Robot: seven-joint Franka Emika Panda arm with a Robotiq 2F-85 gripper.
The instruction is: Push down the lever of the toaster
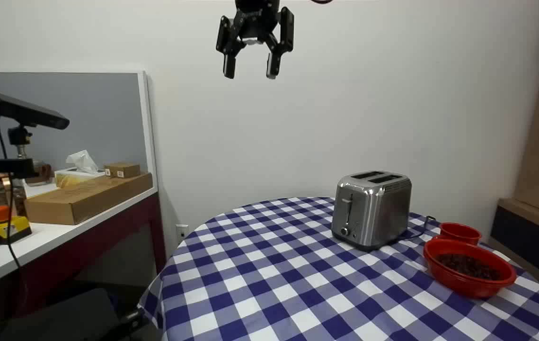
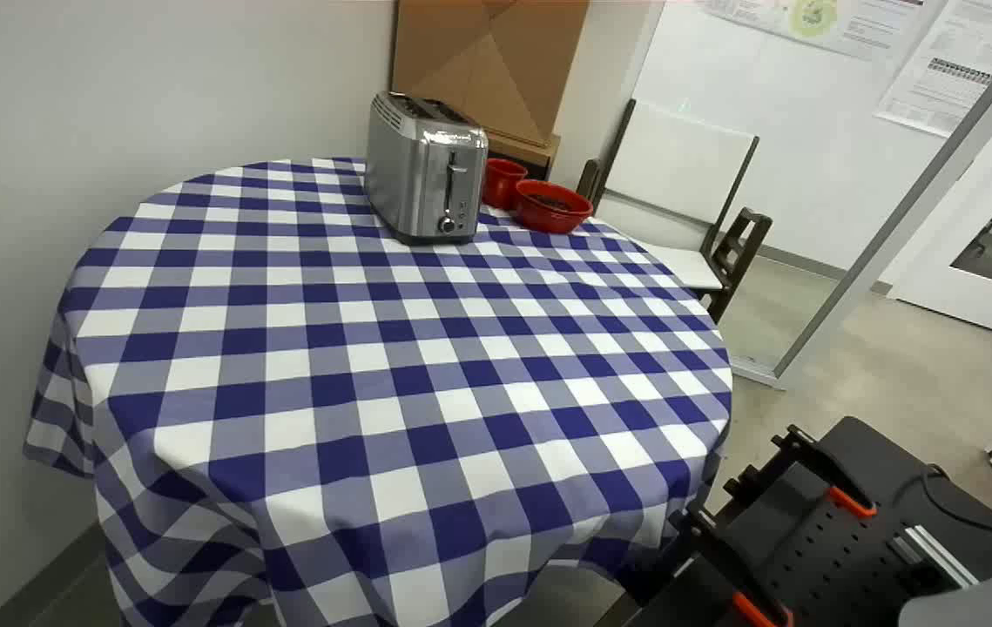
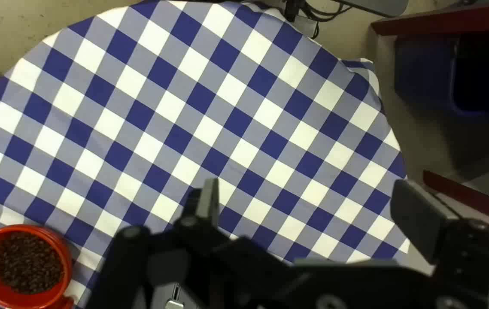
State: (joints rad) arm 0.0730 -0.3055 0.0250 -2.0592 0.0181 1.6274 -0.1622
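Here's the hand (image 1: 251,66), high above the checked tabletop (image 1: 250,284), its two fingers (image 1: 273,65) spread wide apart! Well below, standing upright on the tabletop, there's the toaster (image 1: 378,215), and I see its lever (image 1: 346,201) near the top of the slot (image 1: 349,215). Beside the toaster, a red cup (image 1: 460,232) and a red bowl (image 1: 472,289) of dark bits (image 1: 468,266) sit close together.

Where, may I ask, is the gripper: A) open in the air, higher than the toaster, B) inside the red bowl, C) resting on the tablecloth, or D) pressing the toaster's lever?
A: in an exterior view the gripper hangs in the air, fingers apart, higher than the toaster.
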